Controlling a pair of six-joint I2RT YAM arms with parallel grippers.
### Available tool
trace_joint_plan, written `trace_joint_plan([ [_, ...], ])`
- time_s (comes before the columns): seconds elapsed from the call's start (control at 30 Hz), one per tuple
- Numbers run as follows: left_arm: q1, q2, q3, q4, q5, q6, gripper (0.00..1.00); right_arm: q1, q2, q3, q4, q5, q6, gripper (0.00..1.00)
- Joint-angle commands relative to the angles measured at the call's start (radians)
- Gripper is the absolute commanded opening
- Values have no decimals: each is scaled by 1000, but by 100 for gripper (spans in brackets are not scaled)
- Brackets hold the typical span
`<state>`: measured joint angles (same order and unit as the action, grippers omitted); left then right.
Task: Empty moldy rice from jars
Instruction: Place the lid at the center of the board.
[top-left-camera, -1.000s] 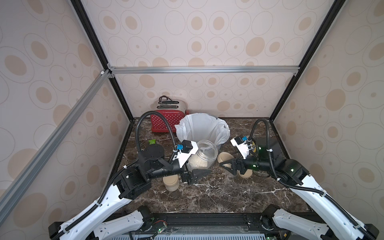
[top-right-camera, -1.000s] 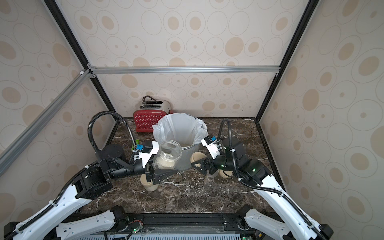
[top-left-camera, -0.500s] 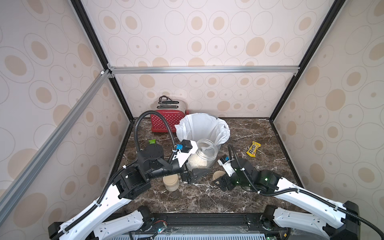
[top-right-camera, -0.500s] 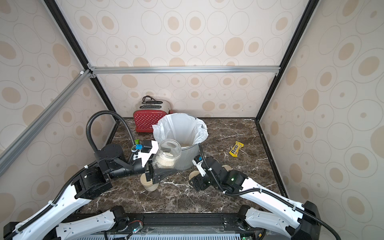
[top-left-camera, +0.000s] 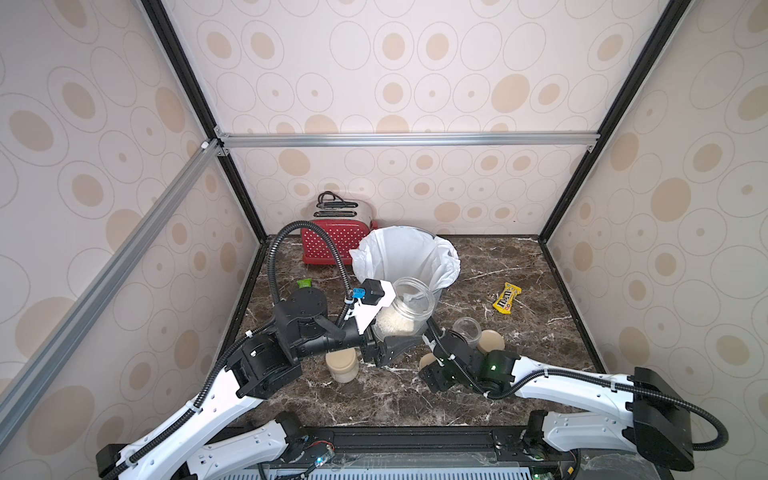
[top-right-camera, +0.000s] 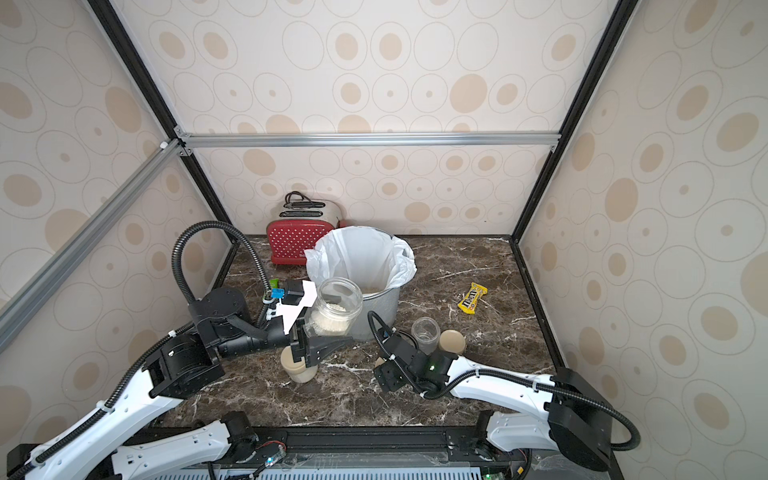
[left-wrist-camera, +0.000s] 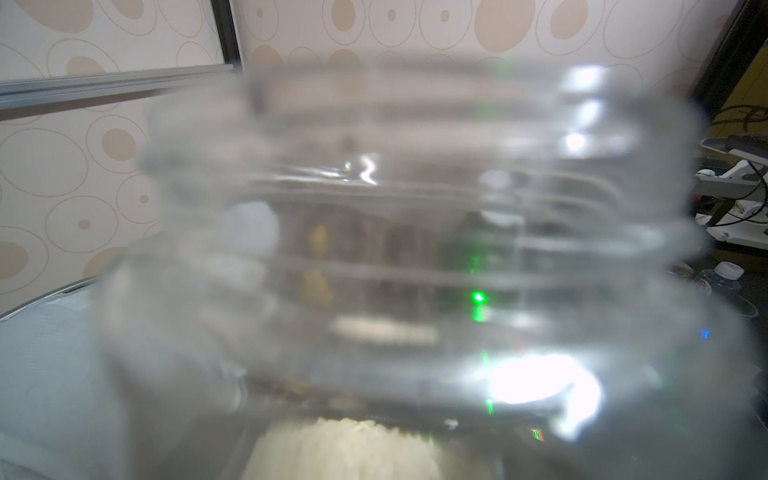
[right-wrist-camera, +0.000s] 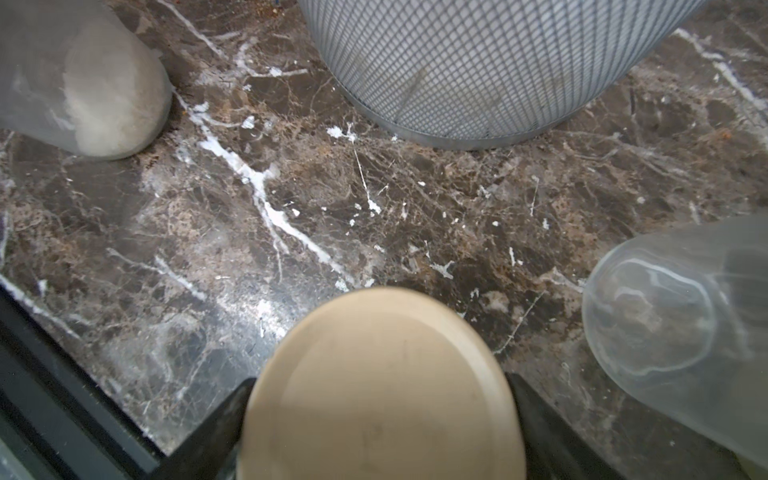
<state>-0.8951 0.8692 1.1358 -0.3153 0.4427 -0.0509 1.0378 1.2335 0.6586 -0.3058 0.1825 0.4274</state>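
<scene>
My left gripper is shut on an open glass jar, held upright high above the table, clear of the mesh bin. Moldy rice lies in the jar's lower half; the left wrist view shows the rice through blurred glass. My right gripper is shut on a round beige lid, low over the table in front of the bin. An empty open jar stands right of it. A lidded jar with rice stands under my left wrist.
The bin's white liner hangs over its rim. A loose beige lid lies beside the empty jar. A red toaster stands at the back left, a yellow candy packet at the right and a green packet at the left.
My right arm has dropped low, almost straight down, with the lid, uncovering the candy packet. The left arm and its jar have hardly moved.
</scene>
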Motion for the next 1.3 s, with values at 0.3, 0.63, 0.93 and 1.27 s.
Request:
trace_joint_plan([
  [0.3,-2,-22,51,81,-6,26,37,11,156,-24,103,103,87,47],
  [0.63,-3,-11,50,84,-2,26,37,15,210,-49,123,146,119,55],
  [0.93,-3,2,52,93,2,22,37,15,251,-57,149,138,151,69],
  [1.27,-2,-5,41,98,-10,23,37,16,261,-57,163,139,170,80],
])
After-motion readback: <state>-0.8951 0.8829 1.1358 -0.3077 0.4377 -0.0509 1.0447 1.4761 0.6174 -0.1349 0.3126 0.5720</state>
